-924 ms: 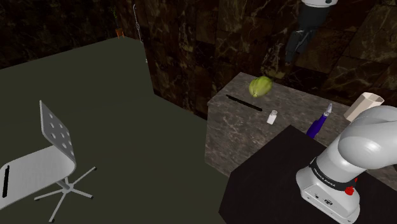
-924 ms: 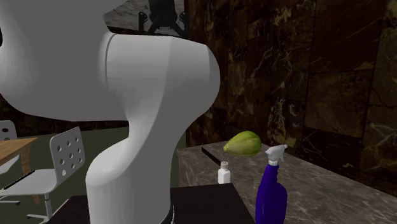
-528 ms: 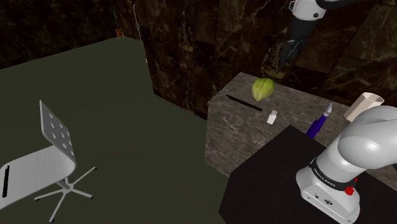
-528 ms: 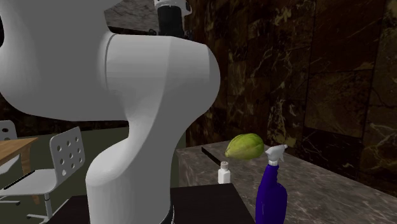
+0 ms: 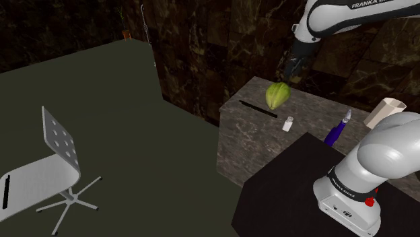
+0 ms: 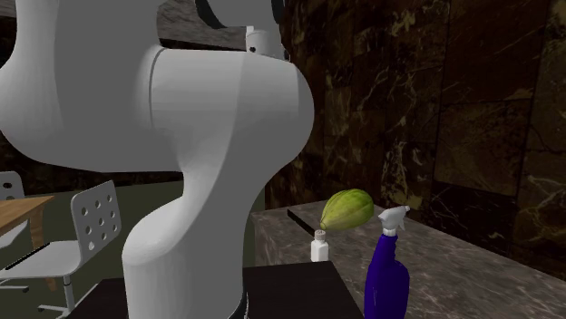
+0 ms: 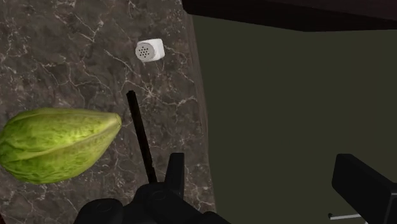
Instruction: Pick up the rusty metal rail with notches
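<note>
The rail [image 5: 258,108] is a thin dark strip lying flat on the marble counter [image 5: 309,108], near the counter's edge and just in front of a green fruit [image 5: 277,95]. My gripper [image 5: 291,71] hangs in the air above and behind the fruit, well clear of the counter. In the wrist view the rail [image 7: 141,137] runs between the fruit [image 7: 57,143] and the counter's edge, and its near end comes up beside one finger [image 7: 175,172]. My gripper [image 7: 267,184] is open with nothing between the fingers. The gap between them looks down on the floor past the edge.
A white shaker [image 5: 287,124] stands just past the rail's other end. A blue spray bottle [image 5: 336,128] and a beige cup [image 5: 385,111] stand nearer the stand. A dark marbled wall [image 5: 202,60] backs the counter. A white chair [image 5: 47,168] stands on the floor at the shoulder view's left.
The arm has swung down and toward the shoulder view's left, bringing the gripper lower and closer to the fruit. The fruit has turned slightly. The rail has not moved.
</note>
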Robot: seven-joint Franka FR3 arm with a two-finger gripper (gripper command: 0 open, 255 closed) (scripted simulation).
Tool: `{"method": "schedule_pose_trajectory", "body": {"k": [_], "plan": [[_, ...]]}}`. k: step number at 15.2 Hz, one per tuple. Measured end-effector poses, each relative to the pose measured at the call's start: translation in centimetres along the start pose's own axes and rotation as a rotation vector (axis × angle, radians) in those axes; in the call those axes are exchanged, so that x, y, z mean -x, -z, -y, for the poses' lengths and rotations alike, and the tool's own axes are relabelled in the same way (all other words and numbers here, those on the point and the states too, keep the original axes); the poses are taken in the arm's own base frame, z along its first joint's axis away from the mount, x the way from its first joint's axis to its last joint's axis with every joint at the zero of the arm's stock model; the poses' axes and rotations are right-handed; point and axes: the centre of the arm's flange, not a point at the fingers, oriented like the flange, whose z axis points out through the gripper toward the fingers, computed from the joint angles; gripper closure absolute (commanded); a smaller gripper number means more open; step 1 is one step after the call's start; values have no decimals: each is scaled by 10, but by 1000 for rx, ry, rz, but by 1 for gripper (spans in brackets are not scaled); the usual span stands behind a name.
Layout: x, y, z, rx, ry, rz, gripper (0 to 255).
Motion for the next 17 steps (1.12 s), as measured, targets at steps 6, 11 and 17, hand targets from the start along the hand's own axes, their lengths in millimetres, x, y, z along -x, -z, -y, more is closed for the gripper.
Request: {"method": "schedule_pose_trajectory", "body": {"k": [6,11,17], "plan": [[-28,-59,-34,-24,29,-15,0],[-57,-114,-62,-42,52,-27,0],[-91,-181,-96,-62,80,-41,0]]}}
